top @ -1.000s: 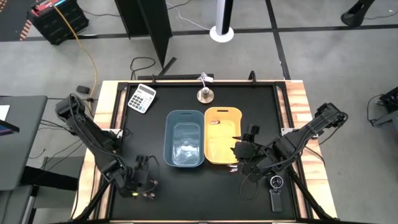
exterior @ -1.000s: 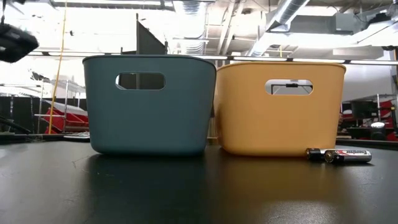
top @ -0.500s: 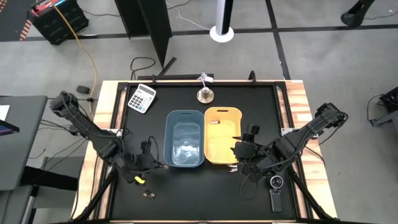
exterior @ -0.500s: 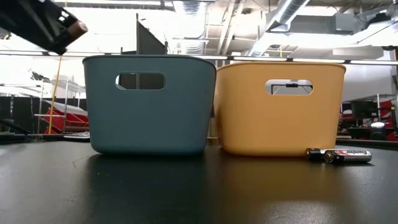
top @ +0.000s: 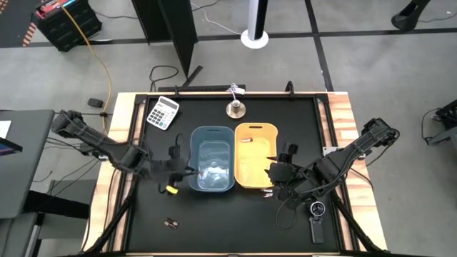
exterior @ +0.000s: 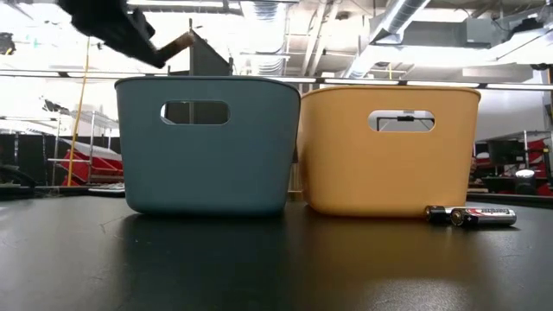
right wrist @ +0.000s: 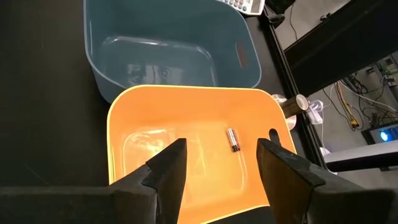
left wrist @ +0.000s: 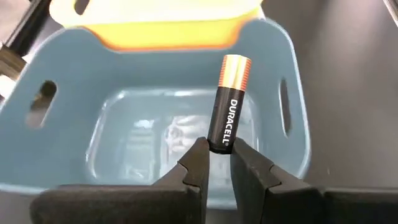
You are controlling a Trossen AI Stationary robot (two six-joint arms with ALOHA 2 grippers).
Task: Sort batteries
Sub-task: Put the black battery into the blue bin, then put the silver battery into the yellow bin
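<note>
2 bins (top: 211,135), 6 batteries (left wrist: 228,102), 1 calculator (top: 163,112), 1 bell (top: 235,108).

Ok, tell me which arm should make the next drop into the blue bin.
Left. Its left gripper already holds a battery over the blue bin; the right gripper hangs open over the yellow bin.

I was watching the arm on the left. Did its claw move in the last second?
Yes. The left gripper went from the table's near-left part up to the blue bin's left rim, carrying a battery. The bin stayed put.
</note>
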